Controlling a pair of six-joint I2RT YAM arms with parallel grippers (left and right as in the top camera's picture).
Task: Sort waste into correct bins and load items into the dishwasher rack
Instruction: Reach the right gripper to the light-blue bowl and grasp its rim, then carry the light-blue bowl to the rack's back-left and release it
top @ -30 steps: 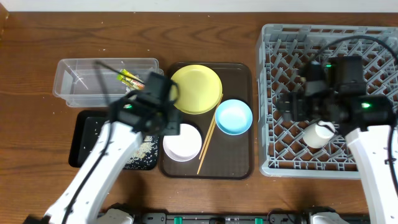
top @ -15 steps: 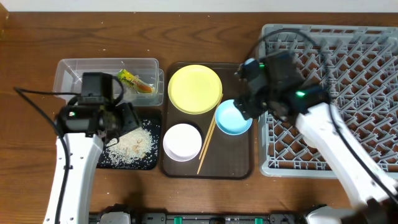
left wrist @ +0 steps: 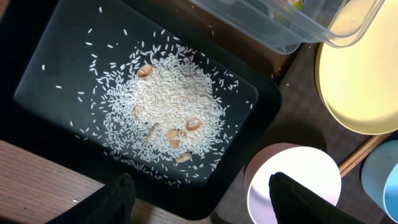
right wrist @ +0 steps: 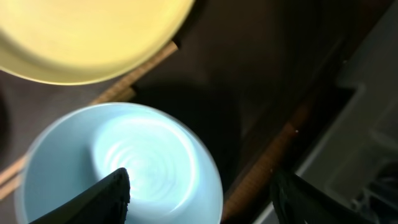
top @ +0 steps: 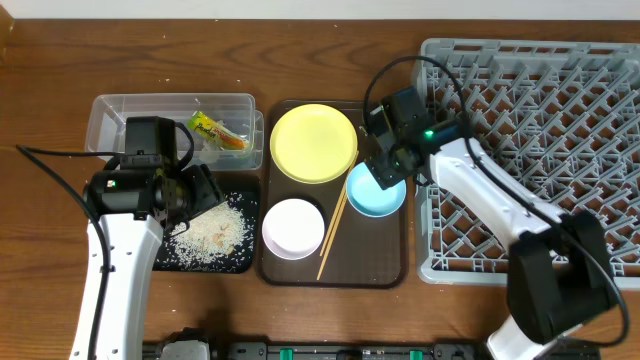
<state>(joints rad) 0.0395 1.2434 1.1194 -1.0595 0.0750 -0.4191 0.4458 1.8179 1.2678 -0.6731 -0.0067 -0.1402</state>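
Light blue bowl (top: 376, 189) sits upright on the brown serving tray (top: 385, 270), directly beneath the right jaws, which stand wide open and empty, straddling its rim nearer the dishwasher rack (top: 530, 150); being round, it imposes no axis, and the left jaws, likewise spread and empty, hang well apart.

No legible text; snack wrapper (top: 218, 131) print perhaps lettering, too small.

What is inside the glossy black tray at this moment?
A heap of white rice grains with a few tan bits lies in the black tray. Overhead, the left arm covers its upper-left part.
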